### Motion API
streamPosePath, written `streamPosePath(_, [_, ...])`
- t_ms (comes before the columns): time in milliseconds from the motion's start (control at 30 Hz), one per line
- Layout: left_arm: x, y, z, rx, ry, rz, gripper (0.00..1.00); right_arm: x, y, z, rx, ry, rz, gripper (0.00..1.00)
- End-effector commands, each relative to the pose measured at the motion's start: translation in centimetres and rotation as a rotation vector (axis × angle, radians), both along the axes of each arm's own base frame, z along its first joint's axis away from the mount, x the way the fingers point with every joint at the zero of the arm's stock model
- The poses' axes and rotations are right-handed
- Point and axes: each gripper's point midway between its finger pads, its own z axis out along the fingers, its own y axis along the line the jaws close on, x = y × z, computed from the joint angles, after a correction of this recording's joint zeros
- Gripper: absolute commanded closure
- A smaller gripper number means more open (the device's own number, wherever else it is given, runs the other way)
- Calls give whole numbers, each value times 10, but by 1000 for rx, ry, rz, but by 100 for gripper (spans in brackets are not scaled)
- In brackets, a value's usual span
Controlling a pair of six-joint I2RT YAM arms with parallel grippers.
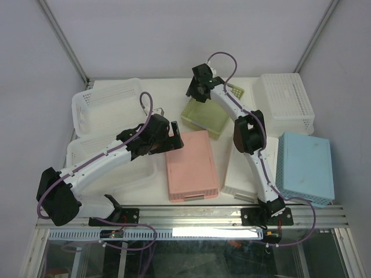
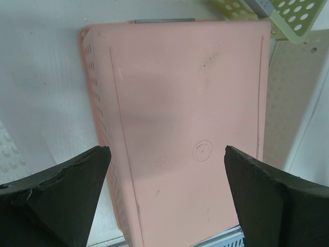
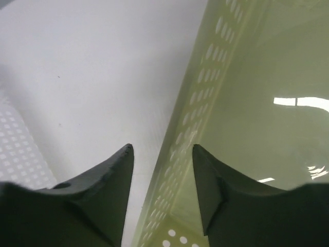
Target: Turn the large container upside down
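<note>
The pale green perforated plastic basket [image 1: 204, 119] is seen upright at mid-desk, its far-left wall [image 3: 205, 92] straddled by the right end effector [image 3: 162, 148], fingers apart, not pressed on it. Bare white desk [image 1: 168, 87] is left open beyond that edge. The large pink plastic basket [image 1: 191, 165] is found bottom-up, front centre, with the left end effector [image 2: 167, 152] held spread wide above it, touching nothing. The green basket's right part is hidden by the right arm, and a white basket [image 1: 240, 174] is partly covered too. A blue upturned basket [image 1: 304, 165] crowds the right, and white baskets [image 1: 107, 104] the left
</note>
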Motion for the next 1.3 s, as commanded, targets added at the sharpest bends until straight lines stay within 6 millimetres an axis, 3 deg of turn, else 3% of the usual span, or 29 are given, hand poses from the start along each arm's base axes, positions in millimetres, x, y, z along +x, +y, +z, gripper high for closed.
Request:
streamPosePath(0, [0,-9,6,-45,-14,-20,1,9,13,31,68,-69,27,56])
streamPosePath(100, [-2,-10,6,-53,-16,-26,1,7,20,53,124,-115,68,81])
streamPosePath(200, [-2,-11,9,-64,-25,-30,1,1,30,89,194,-162,120,100])
streamPosePath(367, [-2,-15,15,-93,-45,-39,1,-22,46,166,360,-266,229,100])
streamPosePath(500, [-3,-15,18,-104,-52,-39,1,-53,44,218,554,-350,354,100])
streamPosePath(733, [-7,-16,31,-143,-82,-43,1,-89,19,260,1220,-381,607,100])
streamPosePath(900, [-6,-17,32,-141,-85,-47,1,-83,5,236,1415,-312,616,100])
streamPosePath(1267, [-6,-18,35,-148,-88,-49,1,-53,-23,142,1197,-103,388,100])
